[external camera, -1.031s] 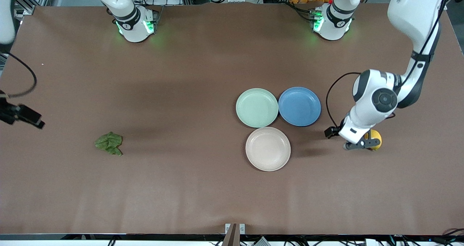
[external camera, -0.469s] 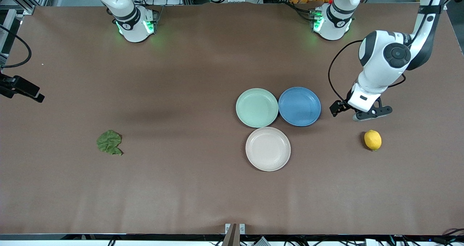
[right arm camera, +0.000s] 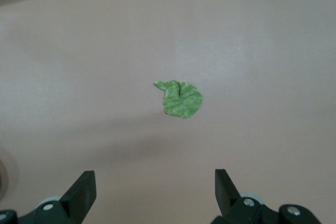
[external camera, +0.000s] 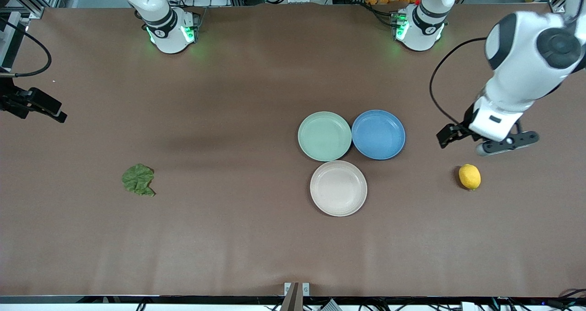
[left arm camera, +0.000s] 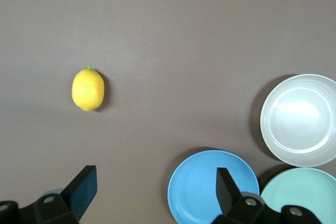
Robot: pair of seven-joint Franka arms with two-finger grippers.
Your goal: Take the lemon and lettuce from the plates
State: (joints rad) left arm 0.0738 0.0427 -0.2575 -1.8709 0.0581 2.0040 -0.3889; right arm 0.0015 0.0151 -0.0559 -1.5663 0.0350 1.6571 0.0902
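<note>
The yellow lemon (external camera: 469, 177) lies on the bare table, toward the left arm's end from the plates; it also shows in the left wrist view (left arm camera: 87, 89). The dark green lettuce (external camera: 138, 179) lies on the bare table toward the right arm's end, and shows in the right wrist view (right arm camera: 180, 98). The mint green plate (external camera: 324, 136) and the beige-white plate (external camera: 338, 188) hold nothing. My left gripper (external camera: 503, 144) (left arm camera: 155, 187) is open and empty, up over the table beside the lemon. My right gripper (external camera: 34, 106) (right arm camera: 152, 187) is open and empty, high over the right arm's end.
An empty blue plate (external camera: 378, 134) touches the mint plate, toward the left arm's end from it. The three plates sit close together. The two arm bases (external camera: 169, 27) (external camera: 419, 24) stand along the table's edge farthest from the front camera.
My left gripper rose and swung toward the left arm's end. My right gripper drifted up at the table's right-arm end. The lettuce stayed put.
</note>
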